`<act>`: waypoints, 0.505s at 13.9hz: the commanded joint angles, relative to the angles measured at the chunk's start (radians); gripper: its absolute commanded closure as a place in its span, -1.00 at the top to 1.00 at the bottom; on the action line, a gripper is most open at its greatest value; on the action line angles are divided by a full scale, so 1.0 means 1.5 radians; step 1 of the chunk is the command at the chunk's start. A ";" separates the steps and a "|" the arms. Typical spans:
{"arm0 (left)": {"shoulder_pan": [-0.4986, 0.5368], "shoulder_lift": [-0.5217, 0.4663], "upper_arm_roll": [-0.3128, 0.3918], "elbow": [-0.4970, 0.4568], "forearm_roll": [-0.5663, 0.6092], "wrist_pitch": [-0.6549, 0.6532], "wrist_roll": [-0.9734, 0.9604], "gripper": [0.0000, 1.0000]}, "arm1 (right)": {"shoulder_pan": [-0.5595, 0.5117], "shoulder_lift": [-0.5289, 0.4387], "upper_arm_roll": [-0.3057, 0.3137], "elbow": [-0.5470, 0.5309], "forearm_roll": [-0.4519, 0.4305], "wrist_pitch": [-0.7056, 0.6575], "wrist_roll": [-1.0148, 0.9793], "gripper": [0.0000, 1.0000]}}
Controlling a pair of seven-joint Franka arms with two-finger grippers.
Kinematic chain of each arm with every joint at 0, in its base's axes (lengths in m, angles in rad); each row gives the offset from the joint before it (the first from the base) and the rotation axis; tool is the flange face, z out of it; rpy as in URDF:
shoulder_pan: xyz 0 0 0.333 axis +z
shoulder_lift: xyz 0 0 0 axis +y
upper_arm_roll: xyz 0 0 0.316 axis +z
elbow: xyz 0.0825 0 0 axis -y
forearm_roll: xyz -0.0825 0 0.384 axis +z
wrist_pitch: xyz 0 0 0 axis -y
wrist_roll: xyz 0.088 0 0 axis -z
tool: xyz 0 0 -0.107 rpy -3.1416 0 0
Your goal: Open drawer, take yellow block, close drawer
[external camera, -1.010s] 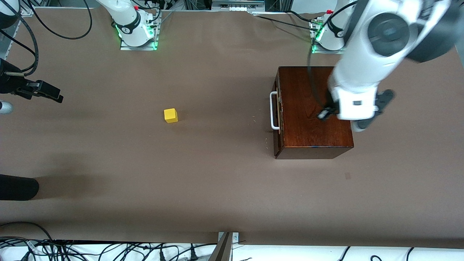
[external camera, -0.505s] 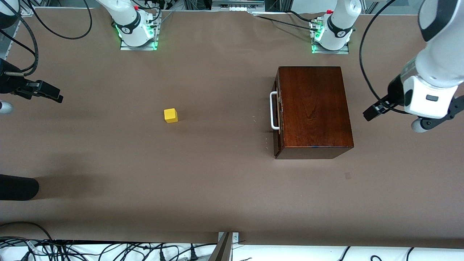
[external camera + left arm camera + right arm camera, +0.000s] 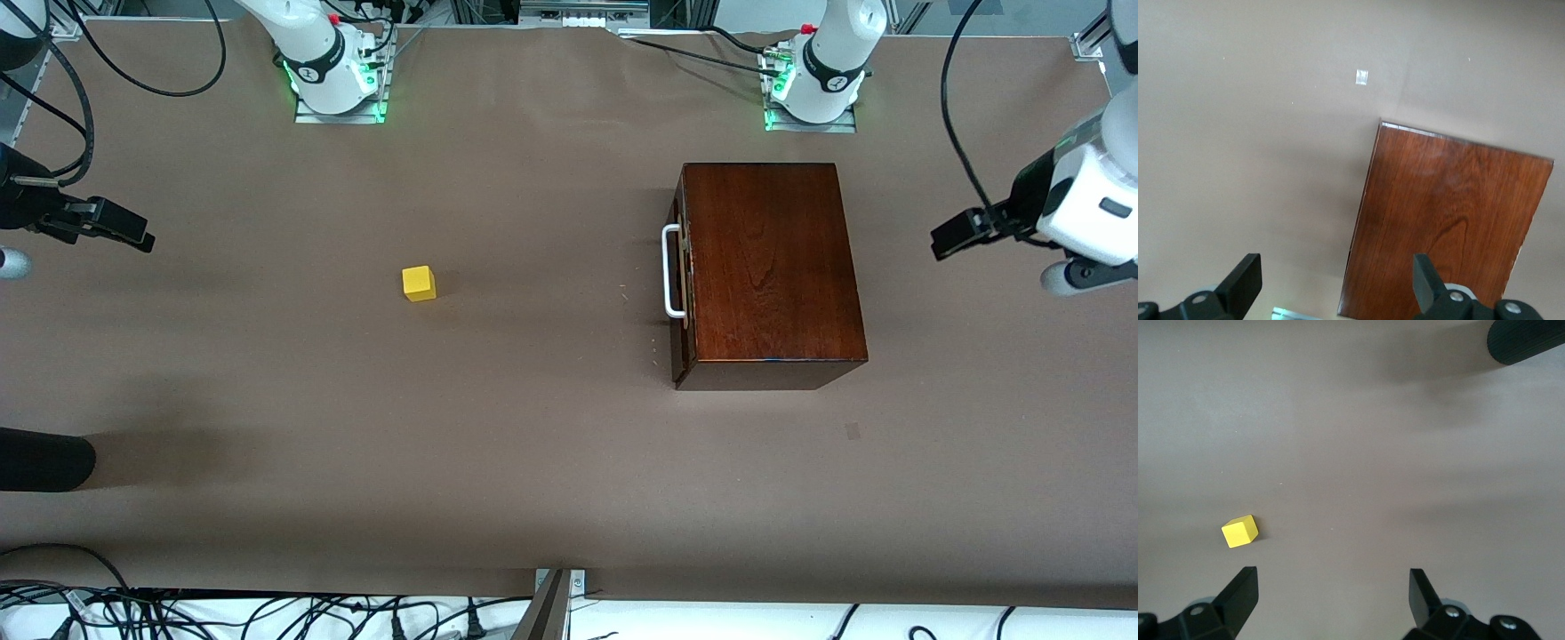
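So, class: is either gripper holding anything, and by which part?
Nothing is held. The left gripper and right gripper are both open and empty.

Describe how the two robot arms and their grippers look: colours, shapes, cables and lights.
Both arms are glossy white with rounded links and dark joint bands. Their bases glow green, and black cables trail along them. The left gripper and right gripper have black, wedge-shaped jaws.

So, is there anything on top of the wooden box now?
No. The top of the wooden box is bare, with no gripper over it. The drawer is shut, so its inside is hidden. The yellow block lies on the table, toward the right arm's end.
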 commanded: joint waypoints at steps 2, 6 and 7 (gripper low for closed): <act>0.007 -0.088 -0.035 -0.109 0.013 0.036 0.053 1.00 | 0.006 -0.008 -0.005 0.005 -0.002 -0.011 0.006 1.00; 0.017 -0.156 -0.034 -0.222 0.018 0.122 0.138 1.00 | 0.006 -0.008 -0.005 0.005 -0.002 -0.011 0.006 1.00; 0.018 -0.153 -0.031 -0.220 0.017 0.126 0.165 1.00 | 0.006 -0.008 -0.005 0.005 -0.002 -0.011 0.006 1.00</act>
